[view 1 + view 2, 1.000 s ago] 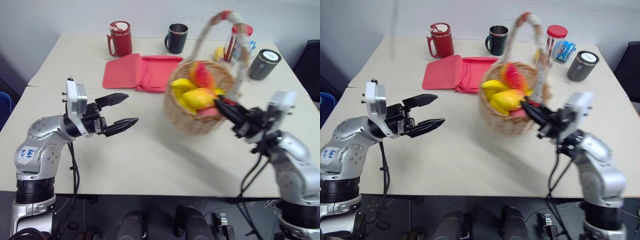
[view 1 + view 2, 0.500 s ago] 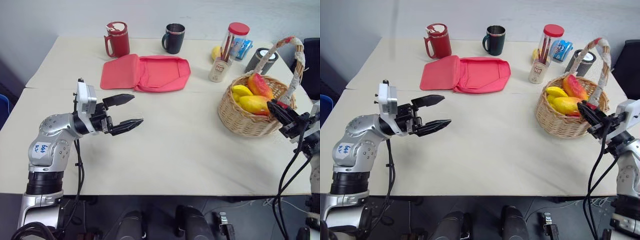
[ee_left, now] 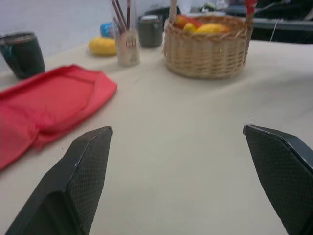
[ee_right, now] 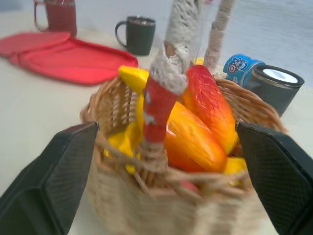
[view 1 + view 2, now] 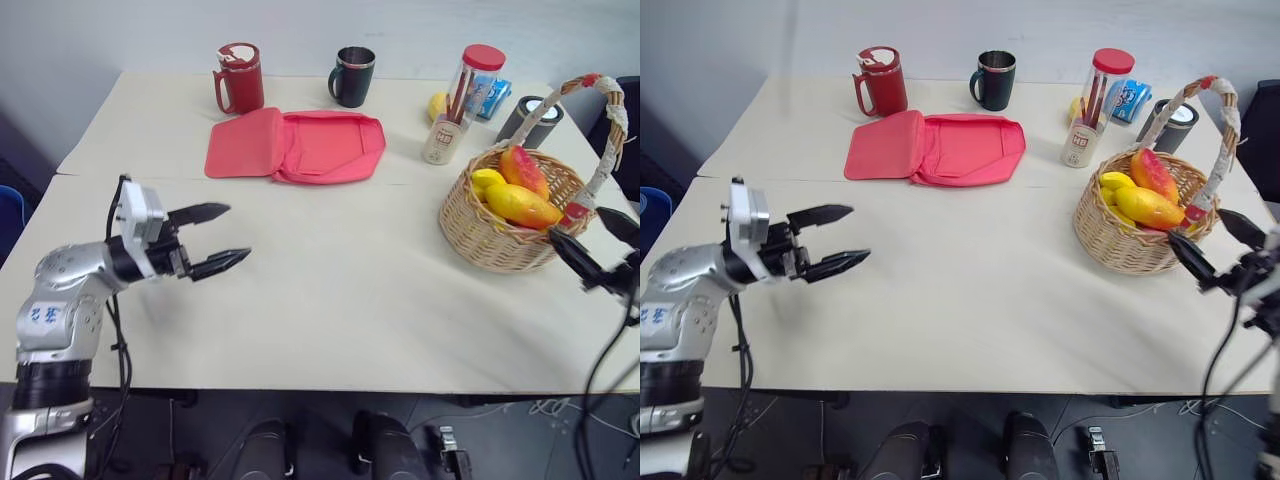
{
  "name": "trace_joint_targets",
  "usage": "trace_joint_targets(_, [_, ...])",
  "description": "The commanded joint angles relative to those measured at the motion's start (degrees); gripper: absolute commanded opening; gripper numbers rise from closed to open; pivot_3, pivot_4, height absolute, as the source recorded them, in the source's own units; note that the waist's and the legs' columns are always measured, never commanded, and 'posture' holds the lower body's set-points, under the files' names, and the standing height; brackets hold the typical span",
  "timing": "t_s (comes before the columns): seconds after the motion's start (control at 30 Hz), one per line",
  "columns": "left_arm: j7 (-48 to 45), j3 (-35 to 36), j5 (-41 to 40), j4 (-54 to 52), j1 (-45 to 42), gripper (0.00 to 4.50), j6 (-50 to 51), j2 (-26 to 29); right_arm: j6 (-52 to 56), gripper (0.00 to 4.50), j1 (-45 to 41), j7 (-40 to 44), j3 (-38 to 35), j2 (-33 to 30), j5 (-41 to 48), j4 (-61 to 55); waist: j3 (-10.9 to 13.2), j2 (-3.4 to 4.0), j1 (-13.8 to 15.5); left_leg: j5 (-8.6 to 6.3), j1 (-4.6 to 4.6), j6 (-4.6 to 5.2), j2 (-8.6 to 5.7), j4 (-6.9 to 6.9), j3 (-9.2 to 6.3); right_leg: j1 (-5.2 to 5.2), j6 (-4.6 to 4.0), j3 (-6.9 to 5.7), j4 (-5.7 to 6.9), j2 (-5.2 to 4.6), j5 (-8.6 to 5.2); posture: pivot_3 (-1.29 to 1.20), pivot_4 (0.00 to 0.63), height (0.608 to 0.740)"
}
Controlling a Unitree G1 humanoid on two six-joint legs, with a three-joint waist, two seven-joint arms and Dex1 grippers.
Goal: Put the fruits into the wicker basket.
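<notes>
Item 1: wicker basket [image 5: 505,225], round, tan, arched handle wrapped in pale cloth with a red strip at the near end and one at the top; stands on the table [image 5: 330,300] at its right side. Contents: 1 yellow banana [image 5: 485,182], 1 plump orange-yellow mango [image 5: 525,205], 1 slimmer red-and-yellow mango [image 5: 525,170], all inside the rim.

Item 2: right gripper [image 5: 592,245], fingers spread wide, just beside the basket's near right wall, holding nothing.

Item 3: left gripper [image 5: 215,240], fingers spread, empty, above bare tabletop at the left, well apart from the basket.

Item 4: flat red pouch [image 5: 295,145], lying open, rear centre.

Item 5: red mug [image 5: 240,78] and dark mug [image 5: 352,76], rear edge.

Item 6: clear jar, red lid [image 5: 478,80]; small cup [image 5: 438,140] bearing red lettering, too small to read; blue packet [image 5: 490,97], print unreadable; grey cylinder [image 5: 530,120].
</notes>
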Motion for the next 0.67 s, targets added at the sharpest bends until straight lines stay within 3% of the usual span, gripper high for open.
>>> trace_joint_targets(0.03, [1.20,2.15,3.46,2.91,3.34,4.50,-4.00,0.85,-1.97,4.45,2.31,5.50,-4.29,-5.17,-0.38,-0.41,0.00,0.00,-0.03,0.00,0.05,0.00,0.00,0.00,0.01,0.03,0.00,0.01,0.00,0.00,0.00,0.00,0.150,0.740])
trace_joint_targets(0.2, [4.24,3.98,7.37,2.15,7.58,4.50,-8.99,1.04,-11.84,4.45,11.37,22.71,0.16,-10.91,-5.62,0.42,0.00,-0.01,-0.04,-0.02,0.28,0.00,0.03,-0.17,0.04,0.13,-0.02,0.09,-0.22,-0.02,-0.01,0.00,0.150,0.740])
trace_joint_targets(0.43, [6.44,9.17,9.43,-4.38,20.35,4.50,-11.80,1.17,-14.76,4.45,7.91,23.13,14.89,-0.09,-4.59,-8.03,-0.01,-0.03,-0.45,-0.02,0.63,-0.04,0.05,-0.59,0.29,0.28,0.00,0.13,-0.42,-0.08,0.01,0.00,0.150,0.740])
trace_joint_targets(0.6, [8.92,7.82,10.52,-7.61,23.61,4.50,-13.44,-1.29,-17.60,4.45,-0.35,21.40,24.15,6.69,-7.82,-5.97,0.02,0.03,-0.03,-0.04,0.78,-0.06,0.03,-0.59,0.34,0.32,-0.07,0.25,-0.46,-0.17,0.03,0.00,0.150,0.740])
trace_joint_targets(0.67, [8.47,8.20,7.11,-10.06,24.92,4.50,-11.67,-2.70,-18.99,4.45,-3.69,21.08,26.48,8.58,-9.12,-3.47,0.02,0.03,-0.02,-0.04,0.78,-0.07,0.01,-0.59,0.33,0.30,-0.08,0.25,-0.44,-0.21,0.05,0.00,0.150,0.740])
